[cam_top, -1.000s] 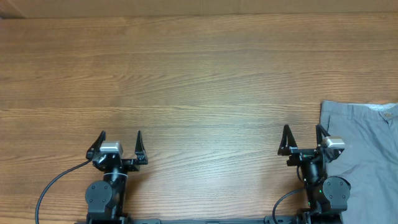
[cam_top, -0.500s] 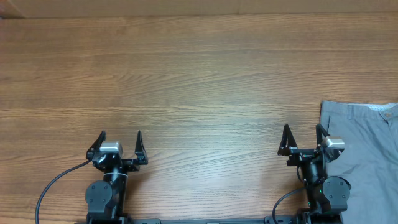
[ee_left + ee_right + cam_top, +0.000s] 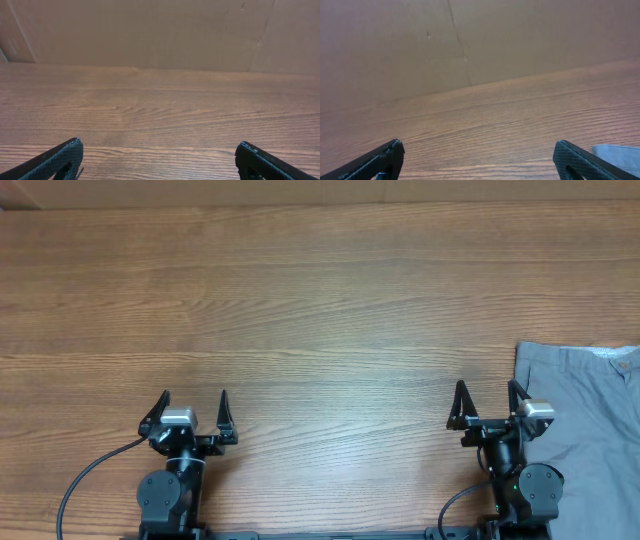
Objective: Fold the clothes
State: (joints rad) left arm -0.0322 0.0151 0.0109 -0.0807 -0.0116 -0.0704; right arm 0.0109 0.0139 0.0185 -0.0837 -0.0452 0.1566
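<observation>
- Overhead view shows the grey shorts (image 3: 585, 430) lying flat at the right edge of the table (image 3: 320, 290), towards its near right corner. They run out of frame at the right and the bottom.
- The waistband (image 3: 565, 352) faces the far edge, with a small pale label (image 3: 622, 358) showing near it.
- Both arms sit at the near edge. The left pincer (image 3: 193, 396) has its 2 fingers spread wide with nothing between them, over bare wood and well apart from the shorts.
- The right pincer (image 3: 487, 390) is just as wide and just as empty. Its right finger stands just beside the left side of the shorts; whether it touches the cloth cannot be told from above.
- Right wrist view shows only wood between the 2 dark fingers. A grey corner of the shorts (image 3: 620, 156) shows at the bottom right, outside the right finger.
- Left wrist view shows only the table and a cardboard wall (image 3: 150, 30) beyond its far edge.
- Folding looks not yet begun, so the step in hand is likely the first reach for the garment.
- The next move probably calls for the right pincer to shift right and down onto the near left part of the cloth and close on it. It would then likely draw the shorts towards the middle of the table, where the left pincer could share the work.
</observation>
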